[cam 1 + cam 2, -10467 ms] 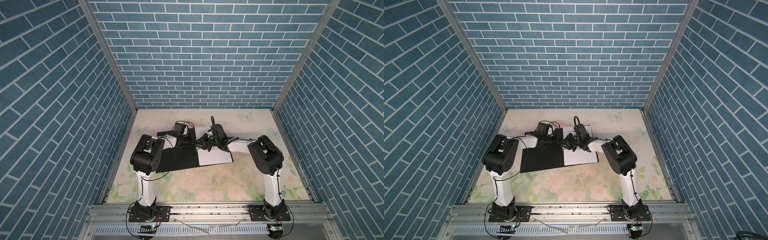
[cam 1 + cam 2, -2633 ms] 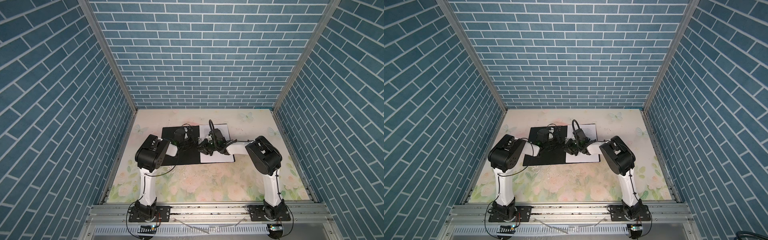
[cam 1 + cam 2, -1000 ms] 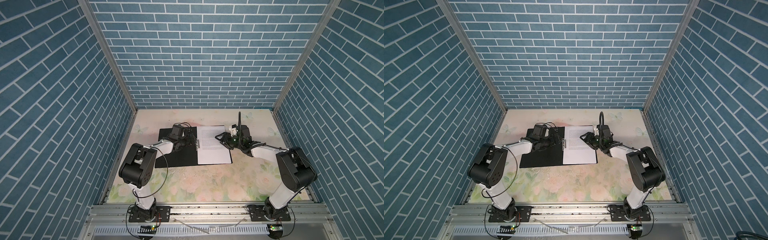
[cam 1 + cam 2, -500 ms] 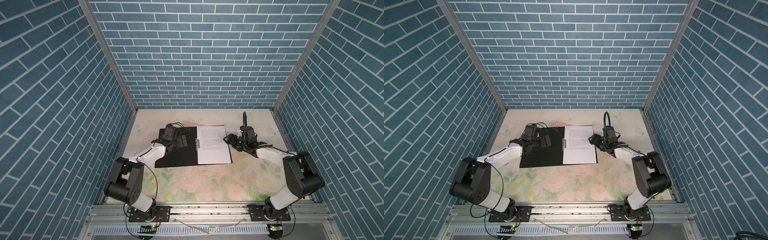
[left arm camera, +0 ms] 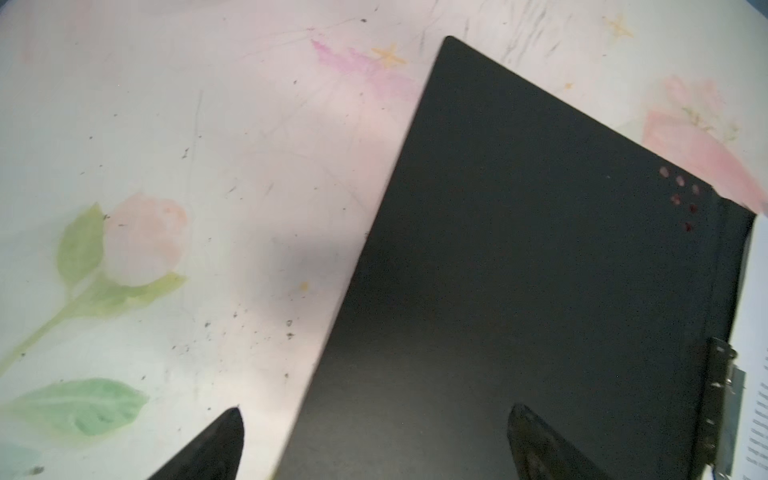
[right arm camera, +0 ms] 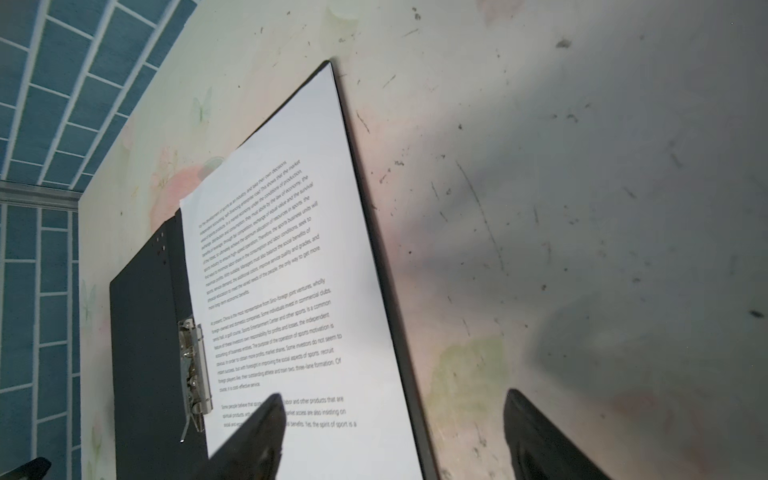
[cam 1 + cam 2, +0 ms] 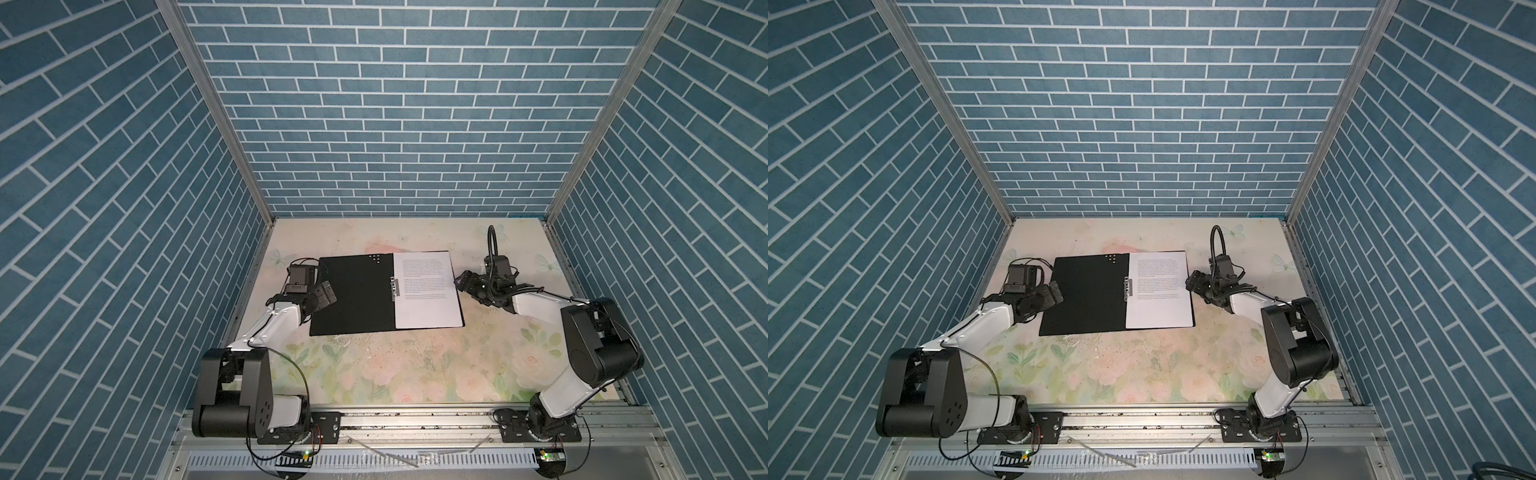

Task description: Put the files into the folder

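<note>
Lying open between left gripper (image 7: 327, 292) and right gripper (image 7: 463, 283), the folder (image 7: 353, 299) bears the files (image 7: 426, 296) nearer the right one; both grippers' jaws stand apart.

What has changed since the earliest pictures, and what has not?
Both grippers drew back from the middle of the folder: the left gripper leftward to its left edge, the right gripper rightward to its right edge, both open and holding nothing. The folder stays open, with the files on its right half.
</note>
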{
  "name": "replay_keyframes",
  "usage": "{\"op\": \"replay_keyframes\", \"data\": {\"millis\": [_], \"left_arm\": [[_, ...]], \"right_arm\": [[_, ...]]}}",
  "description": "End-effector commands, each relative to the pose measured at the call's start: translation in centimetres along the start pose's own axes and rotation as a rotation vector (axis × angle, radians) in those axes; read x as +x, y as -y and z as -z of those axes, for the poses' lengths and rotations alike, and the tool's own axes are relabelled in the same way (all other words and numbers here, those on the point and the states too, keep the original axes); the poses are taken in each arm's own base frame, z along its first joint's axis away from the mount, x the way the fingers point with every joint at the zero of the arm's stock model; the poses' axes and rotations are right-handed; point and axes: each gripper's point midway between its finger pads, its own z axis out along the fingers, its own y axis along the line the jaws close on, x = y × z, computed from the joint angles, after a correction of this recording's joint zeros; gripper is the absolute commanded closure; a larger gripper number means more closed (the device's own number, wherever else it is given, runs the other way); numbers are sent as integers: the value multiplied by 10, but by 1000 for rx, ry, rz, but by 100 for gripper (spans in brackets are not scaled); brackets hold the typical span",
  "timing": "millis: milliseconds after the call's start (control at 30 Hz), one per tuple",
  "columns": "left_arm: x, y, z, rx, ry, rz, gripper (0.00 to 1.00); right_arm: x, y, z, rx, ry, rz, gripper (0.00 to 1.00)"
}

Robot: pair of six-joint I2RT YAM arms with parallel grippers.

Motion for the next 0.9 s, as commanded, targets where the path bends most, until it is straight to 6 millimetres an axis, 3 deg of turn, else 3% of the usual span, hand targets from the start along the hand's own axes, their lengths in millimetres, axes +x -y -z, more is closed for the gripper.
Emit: {"op": "replay_keyframes", "data": {"millis": [0,500,867], "left_arm": [[10,-4,-9,37,-54,5,0],[15,6,-46,141,-161,-14,0],[41,48,-53,329,-281,-34,0]], "right_arm": [[8,8,-9,-2,-15,20,18],[7,27,-25,-2,-70,-4,18],[25,28,-38,-55,-165,-33,22]]}}
